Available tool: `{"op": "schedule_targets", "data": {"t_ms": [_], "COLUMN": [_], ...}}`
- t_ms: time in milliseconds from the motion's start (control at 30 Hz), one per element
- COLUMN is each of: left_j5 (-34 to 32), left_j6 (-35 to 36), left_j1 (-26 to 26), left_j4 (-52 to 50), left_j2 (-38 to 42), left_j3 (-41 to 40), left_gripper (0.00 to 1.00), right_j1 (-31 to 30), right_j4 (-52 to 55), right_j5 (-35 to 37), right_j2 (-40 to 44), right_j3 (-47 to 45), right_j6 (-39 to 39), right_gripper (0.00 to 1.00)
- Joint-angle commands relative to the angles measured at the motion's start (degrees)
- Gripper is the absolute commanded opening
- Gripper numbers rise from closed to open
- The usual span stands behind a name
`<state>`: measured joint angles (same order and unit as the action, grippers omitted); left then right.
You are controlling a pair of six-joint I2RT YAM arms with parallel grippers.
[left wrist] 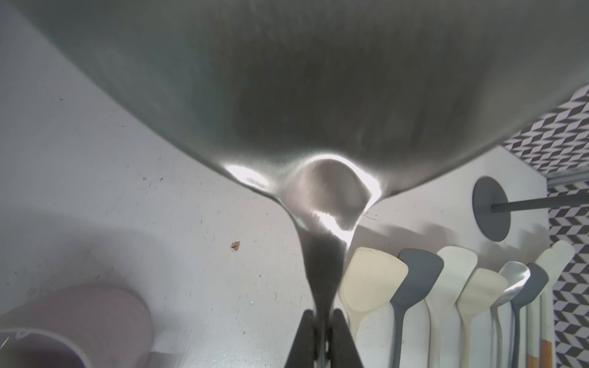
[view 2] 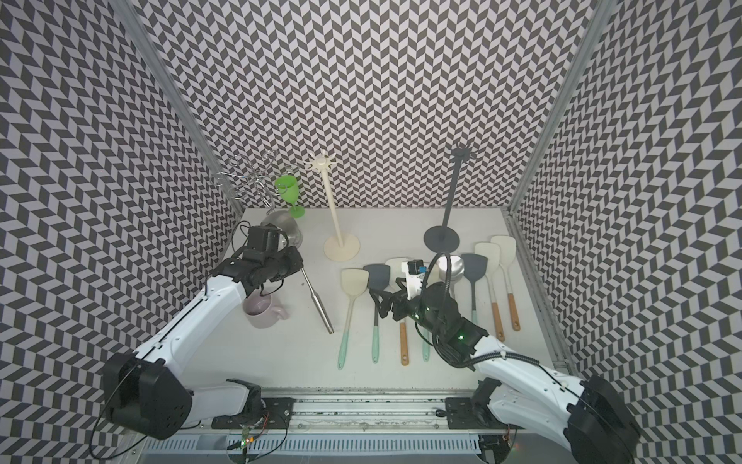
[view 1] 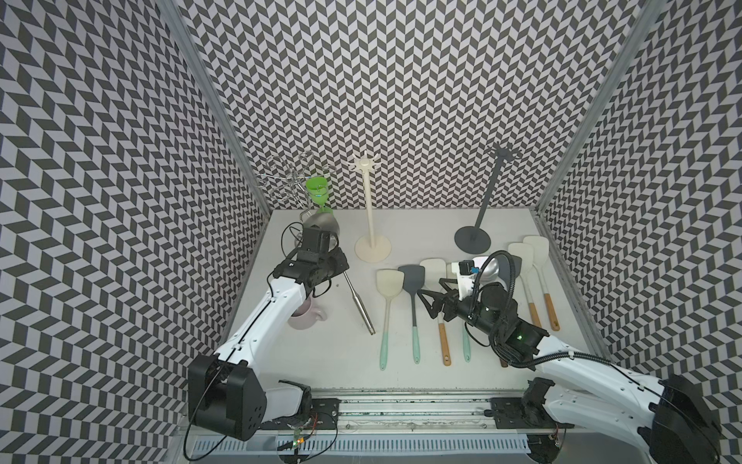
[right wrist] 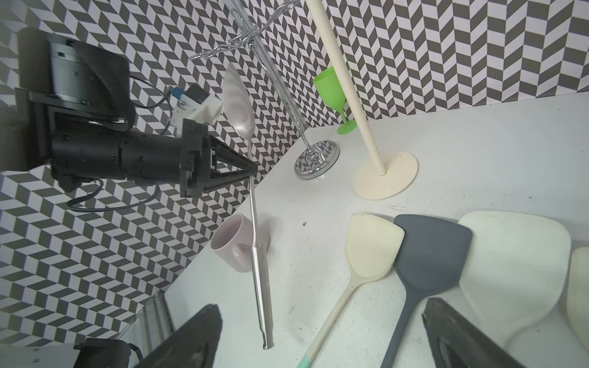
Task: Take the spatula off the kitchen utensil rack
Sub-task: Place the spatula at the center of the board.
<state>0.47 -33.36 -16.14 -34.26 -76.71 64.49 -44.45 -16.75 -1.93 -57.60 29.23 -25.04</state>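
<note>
A steel spatula [view 1: 359, 299] is held in the air at a slant, its blade [right wrist: 237, 102] uppermost beside the chrome stand. My left gripper [view 1: 341, 268] is shut on the spatula's thin neck [left wrist: 323, 280], and the jaws press on it from both sides. The cream kitchen utensil rack [view 1: 371, 209] and a dark grey rack [view 1: 488, 193] stand at the back, and nothing hangs on their hooks. My right gripper [view 1: 427, 303] is open and holds nothing. It hovers over the spatulas lying on the table, with its fingers [right wrist: 191, 337] wide apart.
Several cream and grey spatulas [view 1: 413, 297] with teal or wooden handles lie in a row mid-table, with a steel utensil [view 1: 492, 269] among them. A pink mug [view 1: 305, 317] sits under my left arm. A chrome wire stand [view 1: 293, 176] and a green goblet [view 1: 317, 191] are at the back left.
</note>
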Motion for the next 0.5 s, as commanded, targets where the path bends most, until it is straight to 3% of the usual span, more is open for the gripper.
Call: {"op": "schedule_targets", "data": {"t_ms": [0,267,467], "left_j5": [-5.31,-4.92,-4.48], "left_j6": [6.87,13.52,14.69], "left_j1": [-2.56,-6.53,-8.88], "left_j4": [-2.41,-5.92,-6.35], "left_j2": [-2.03,-7.62,-12.0], "left_j3": [3.93,4.31,3.32], "left_gripper": [0.0,0.0,0.0], "right_j1": [0.06,0.93,2.03], "right_j4": [-3.09,-1.64,-1.22], "right_j5": [1.93,5.25,5.02], "right_j2": [2.13,7.85,9.0], "right_j3": [-1.01,-4.33,-5.41], "right_j6": [-0.73,-0.55,-0.54], "right_gripper": [1.0,1.0,1.0]}}
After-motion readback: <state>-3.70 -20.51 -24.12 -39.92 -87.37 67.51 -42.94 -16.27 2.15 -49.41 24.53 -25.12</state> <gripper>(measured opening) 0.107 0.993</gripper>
